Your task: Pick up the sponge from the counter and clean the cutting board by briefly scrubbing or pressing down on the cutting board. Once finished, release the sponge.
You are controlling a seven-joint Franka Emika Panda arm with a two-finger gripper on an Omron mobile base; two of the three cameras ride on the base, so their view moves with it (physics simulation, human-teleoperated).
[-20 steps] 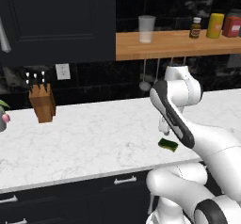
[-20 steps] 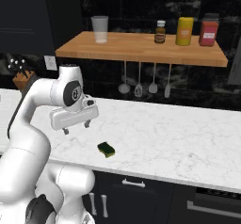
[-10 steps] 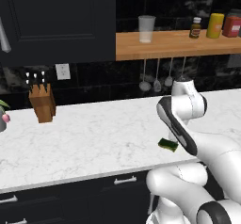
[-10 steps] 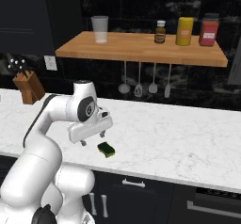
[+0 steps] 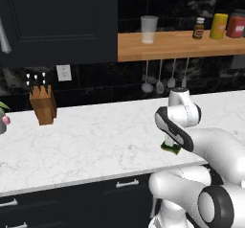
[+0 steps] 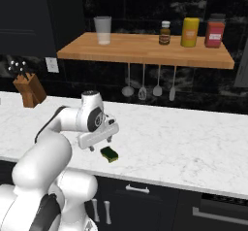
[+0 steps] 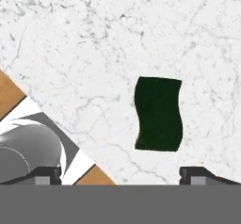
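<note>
The sponge (image 6: 109,153) is a small dark green block lying flat on the white marble counter (image 6: 184,142) near its front edge. In the hand view the sponge (image 7: 158,114) lies on the counter (image 7: 94,53) ahead of the fingertips, nearer the right one. My gripper (image 6: 100,144) hovers just above and beside the sponge, open, with nothing between its fingers; its tips stand wide apart in the hand view (image 7: 123,173). In the left base view my arm covers part of the sponge (image 5: 171,148). The cutting board is out of view.
A wooden knife block (image 5: 43,108) stands at the back left of the counter (image 5: 95,141). A wall shelf (image 6: 145,48) carries a glass and bottles, with utensils (image 6: 143,87) hanging under it. The counter's front edge runs close by the sponge.
The arm has swung forward and down, bringing the hand from above the counter's middle to just over the sponge. The gripper stayed open. The sponge has not moved.
</note>
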